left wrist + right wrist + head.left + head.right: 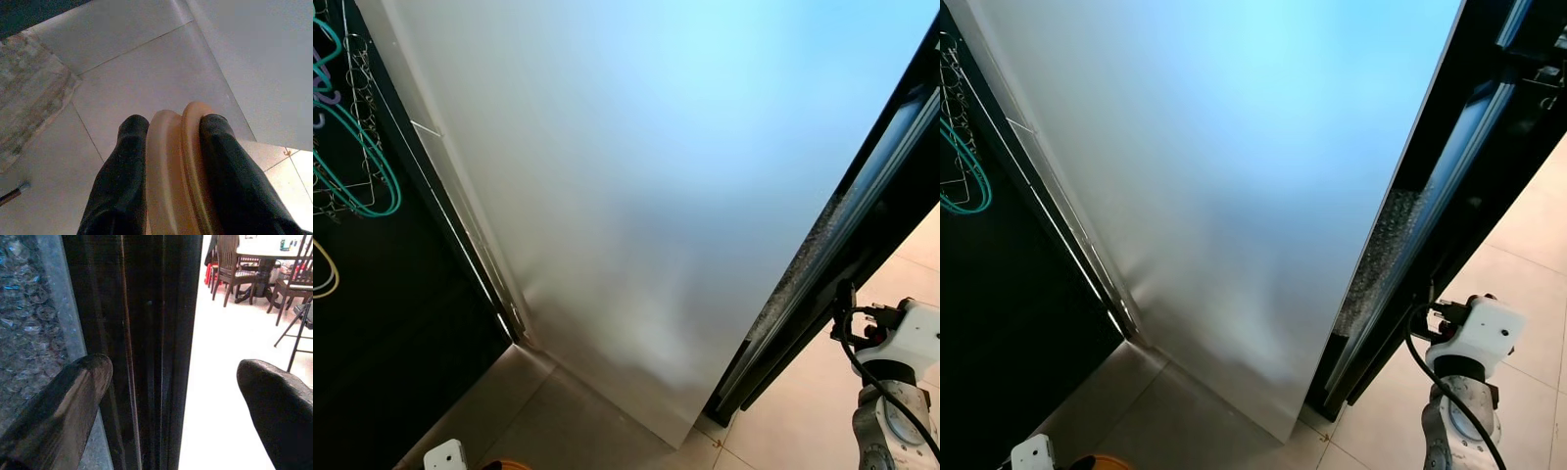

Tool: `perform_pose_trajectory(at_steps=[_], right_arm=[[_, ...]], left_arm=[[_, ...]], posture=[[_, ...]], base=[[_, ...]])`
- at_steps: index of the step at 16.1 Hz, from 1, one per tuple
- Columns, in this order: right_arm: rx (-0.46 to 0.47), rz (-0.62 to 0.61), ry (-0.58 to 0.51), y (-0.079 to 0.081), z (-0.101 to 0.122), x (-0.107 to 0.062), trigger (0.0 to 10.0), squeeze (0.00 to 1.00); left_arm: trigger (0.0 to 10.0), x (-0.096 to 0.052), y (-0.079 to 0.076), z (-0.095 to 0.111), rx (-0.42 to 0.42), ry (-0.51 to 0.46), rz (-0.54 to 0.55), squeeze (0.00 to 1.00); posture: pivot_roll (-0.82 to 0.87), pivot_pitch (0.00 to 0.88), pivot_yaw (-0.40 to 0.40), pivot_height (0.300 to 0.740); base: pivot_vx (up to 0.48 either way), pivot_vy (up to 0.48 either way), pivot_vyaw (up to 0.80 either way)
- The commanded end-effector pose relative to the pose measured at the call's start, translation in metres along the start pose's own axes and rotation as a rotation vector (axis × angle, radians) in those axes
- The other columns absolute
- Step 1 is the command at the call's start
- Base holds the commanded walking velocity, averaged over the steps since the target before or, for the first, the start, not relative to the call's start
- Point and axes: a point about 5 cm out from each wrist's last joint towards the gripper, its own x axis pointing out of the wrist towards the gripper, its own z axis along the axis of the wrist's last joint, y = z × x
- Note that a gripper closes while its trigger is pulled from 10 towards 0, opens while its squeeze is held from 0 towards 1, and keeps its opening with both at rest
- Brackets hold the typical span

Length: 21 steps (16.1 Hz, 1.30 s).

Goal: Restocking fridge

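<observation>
Fridge door [636,196] standing close ahead, black edge [146,352] lying between spread fingers of right gripper [171,396]. Left gripper [168,161] clamping tan round object [176,166] low over floor tiles [122,73]. Hooking edge squarely, swinging slowly advised.

My right arm [1459,392] has a white boxy wrist housing above a silver-grey segmented forearm, with a black cable looping down its side. Both claws, the left claw [168,142] and the right claw [176,382], carry smooth, rounded, glossy black fingers [122,171].
</observation>
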Motion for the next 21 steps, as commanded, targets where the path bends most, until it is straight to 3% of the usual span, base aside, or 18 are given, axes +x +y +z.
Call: perform_pose_trajectory(at_steps=[1,12,17,21], right_arm=[[-0.010,-0.014,0.012,-0.005,-0.003,-0.001,10.0,0.00],[-0.023,0.111,0.041,0.009,-0.007,0.002,10.0,0.00],[-0.040,0.133,0.007,0.012,0.004,0.027,10.0,0.00],[-0.027,0.170,0.016,0.020,0.000,0.033,10.0,0.00]], left_arm=[[10.0,-0.004,0.002,-0.017,0.012,0.071,0.005,0.00],[10.0,-0.004,0.000,-0.017,0.015,0.073,0.001,0.00],[10.0,-0.003,-0.001,-0.017,0.017,0.073,-0.003,0.00],[10.0,-0.003,-0.002,-0.017,0.024,0.074,-0.009,0.00]], posture=[[-0.02,0.080,-0.014,0.740],[-0.02,0.081,-0.014,0.740],[-0.03,0.079,-0.008,0.740],[-0.03,0.062,-0.005,0.740]], base=[[0.000,0.000,-0.80],[0.000,0.000,0.00],[0.000,0.000,0.00],[0.000,0.000,0.00]])
